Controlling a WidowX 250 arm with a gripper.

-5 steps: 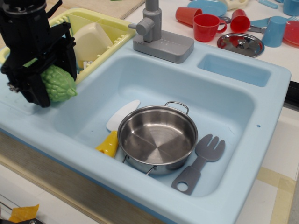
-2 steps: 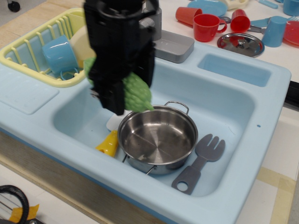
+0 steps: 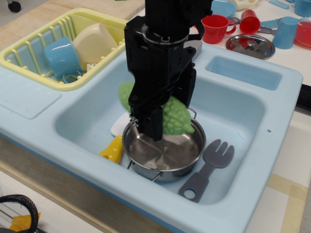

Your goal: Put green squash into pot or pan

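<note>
The green squash (image 3: 176, 118) is light green and bumpy, held crosswise in my black gripper (image 3: 158, 116). The gripper is shut on it and hangs just above the pot (image 3: 165, 153), over its rear half. The pot is a shiny round steel pot with wire loop handles, standing in the light blue sink (image 3: 233, 107). Its inside shows nothing in it. One tapered end of the squash sticks out left of the gripper, the other to the right.
A grey plastic fork (image 3: 209, 170) lies right of the pot. A yellow-handled white spatula (image 3: 116, 141) lies to its left. A yellow dish rack (image 3: 36, 73) holds a blue cup and a cream container. Red and blue cups and a steel lid (image 3: 250, 45) stand behind.
The gripper has carried the squash from the left counter by the dish rack rightward across the sink and down, to just above the pot.
</note>
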